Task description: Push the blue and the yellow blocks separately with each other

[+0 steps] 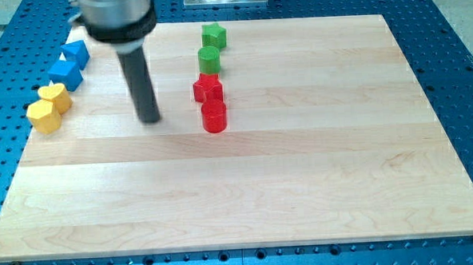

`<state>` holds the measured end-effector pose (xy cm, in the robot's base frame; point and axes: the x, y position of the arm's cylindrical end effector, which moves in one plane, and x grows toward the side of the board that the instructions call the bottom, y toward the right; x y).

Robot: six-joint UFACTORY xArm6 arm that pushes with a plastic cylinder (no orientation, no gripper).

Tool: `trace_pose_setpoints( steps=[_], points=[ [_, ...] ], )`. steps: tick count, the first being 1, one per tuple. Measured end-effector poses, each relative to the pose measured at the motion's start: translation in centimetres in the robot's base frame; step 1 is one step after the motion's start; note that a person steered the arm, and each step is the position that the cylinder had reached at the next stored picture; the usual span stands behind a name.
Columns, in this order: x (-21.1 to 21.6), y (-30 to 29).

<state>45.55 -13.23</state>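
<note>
Two blue blocks sit at the view's upper left: a blue block (75,53) near the board's edge and a blue cube-like block (64,74) just below it, touching. Right below lie a yellow heart-shaped block (55,96) and a yellow hexagonal block (43,115), touching each other and close to the lower blue block. My tip (149,119) rests on the wooden board (247,188), to the right of the yellow blocks, well apart from them.
A green star block (213,35) and a green cylinder (208,60) stand at the top centre. A red star-like block (207,88) and a red cylinder (214,116) stand below them, to the right of my tip. A blue perforated table surrounds the board.
</note>
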Motion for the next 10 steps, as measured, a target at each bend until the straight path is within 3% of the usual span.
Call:
trace_pose_setpoints(
  steps=[1,2,3,4,8,10],
  points=[
    [6.5,-4.4],
    [9.0,-9.8],
    [7.6,-14.7],
    [4.8,-17.3],
    [-8.0,-17.2],
    [-14.2,-12.6]
  ],
)
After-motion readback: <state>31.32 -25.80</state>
